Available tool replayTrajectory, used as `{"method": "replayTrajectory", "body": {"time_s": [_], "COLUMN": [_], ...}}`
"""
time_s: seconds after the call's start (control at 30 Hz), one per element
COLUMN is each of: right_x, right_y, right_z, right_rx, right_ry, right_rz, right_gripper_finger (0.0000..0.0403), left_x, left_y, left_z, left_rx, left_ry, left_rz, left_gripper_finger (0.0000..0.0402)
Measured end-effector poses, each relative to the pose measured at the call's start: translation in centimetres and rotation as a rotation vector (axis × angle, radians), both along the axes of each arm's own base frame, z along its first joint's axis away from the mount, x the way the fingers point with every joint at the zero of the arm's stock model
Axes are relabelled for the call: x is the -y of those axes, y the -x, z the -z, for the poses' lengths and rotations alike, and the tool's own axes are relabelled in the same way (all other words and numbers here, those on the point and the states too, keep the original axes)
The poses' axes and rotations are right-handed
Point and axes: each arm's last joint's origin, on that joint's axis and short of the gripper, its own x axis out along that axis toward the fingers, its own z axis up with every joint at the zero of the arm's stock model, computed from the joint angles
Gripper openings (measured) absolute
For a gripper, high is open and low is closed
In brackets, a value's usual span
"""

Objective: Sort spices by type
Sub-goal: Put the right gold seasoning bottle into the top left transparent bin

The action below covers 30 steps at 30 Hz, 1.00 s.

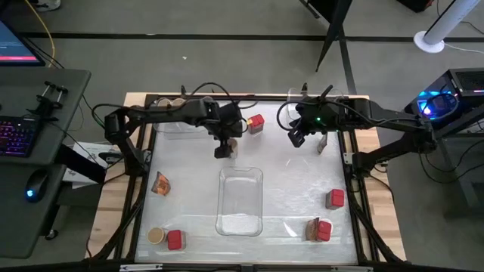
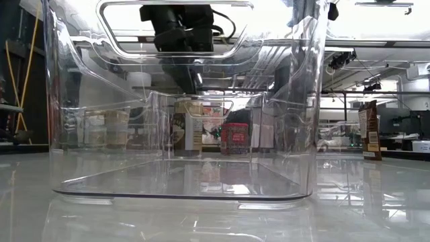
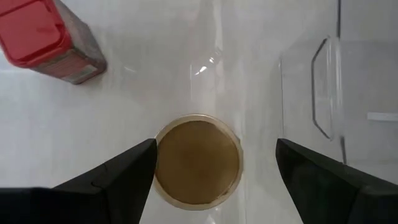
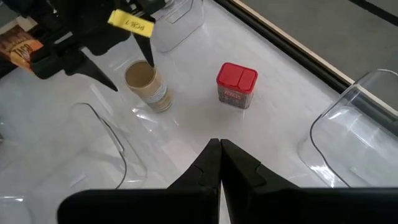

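- Jar [image 3: 198,160] stands upright, straight below my left gripper [image 3: 214,165], lid centred betw the fingers [image 3: 118,171]; fingers apart, not touching it yet.
- It's at table's far middle, red box [image 1: 255,123] just beside.
- L arm reaches in from the left, wrist pointing down. I reckon a straight drop next.
- Right gripper [image 4: 219,163] closed, empty, hovering nearby.

Robotics lab, computer desk with keyboard [image 1: 17,138], mouse [image 1: 30,193]; cabling

The red container [image 3: 50,40] is cut off by the left wrist view's edge.
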Motion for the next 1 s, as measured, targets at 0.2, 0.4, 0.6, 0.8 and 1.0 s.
{"method": "replayTrajectory", "body": {"time_s": [0.2,0.4,0.6,0.8,1.0], "right_x": [0.1,0.1,0.1,0.1,0.1], "right_y": [0.0,0.0,0.0,0.0,0.0], "right_z": [0.0,0.0,0.0,0.0,0.0], "right_rx": [-0.003,-0.005,-0.005,-0.005,-0.003], "right_ry": [0.018,0.029,0.029,0.029,0.025], "right_rz": [0.011,0.015,0.015,0.016,0.021], "right_gripper_finger": [0.0,0.0,0.0,0.0,0.0], "left_x": [0.2,0.2,0.2,0.2,-0.1], "left_y": [-0.5,-0.5,-0.4,-0.5,-0.4], "left_z": [0.8,0.8,0.0,-0.2,-0.2], "left_rx": [-0.04,-0.038,0.002,0.025,0.029], "left_ry": [-0.101,-0.108,-0.085,-0.101,-0.058], "left_rz": [-0.001,-0.032,-0.109,-0.077,-0.094], "left_gripper_finger": [0.0315,0.0315,0.0315,0.0315,0.0338]}}
